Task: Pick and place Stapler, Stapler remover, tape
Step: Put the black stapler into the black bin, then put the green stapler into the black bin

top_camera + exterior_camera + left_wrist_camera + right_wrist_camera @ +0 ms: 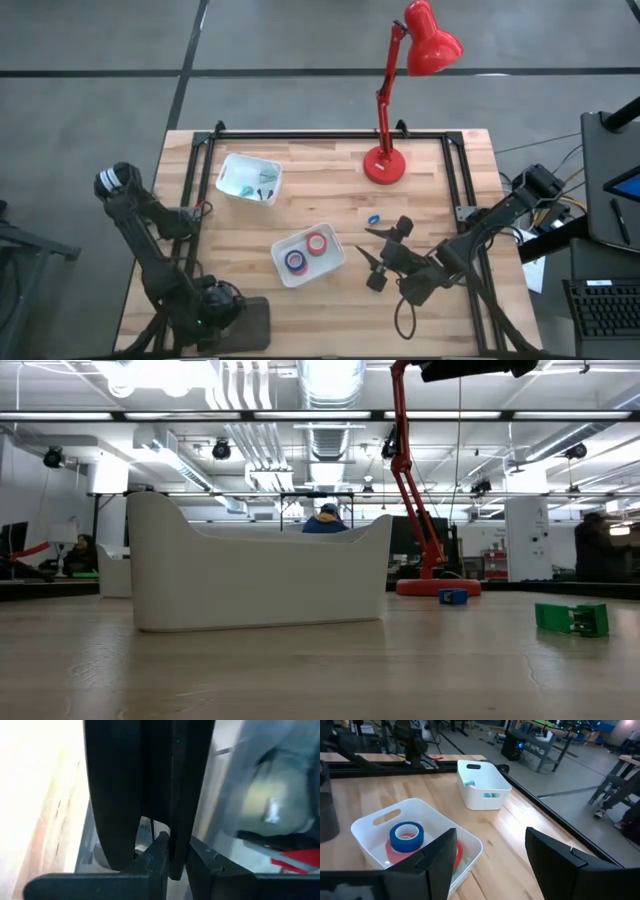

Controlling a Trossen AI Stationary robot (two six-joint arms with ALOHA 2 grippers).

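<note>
Spread wide and holding nothing, the right hand (487,862) hovers over the bench (330,310) beside a white bin (465,842) whose blue tape (406,836) half-hides a red roll (317,243). Farther, the left hand (215,310) sits at the bench's corner; I cannot tell its grip.

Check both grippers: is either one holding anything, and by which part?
The right gripper is open and empty, beside the near bin. The left gripper sits at the table's near left corner; whether it holds anything cannot be told.
</note>
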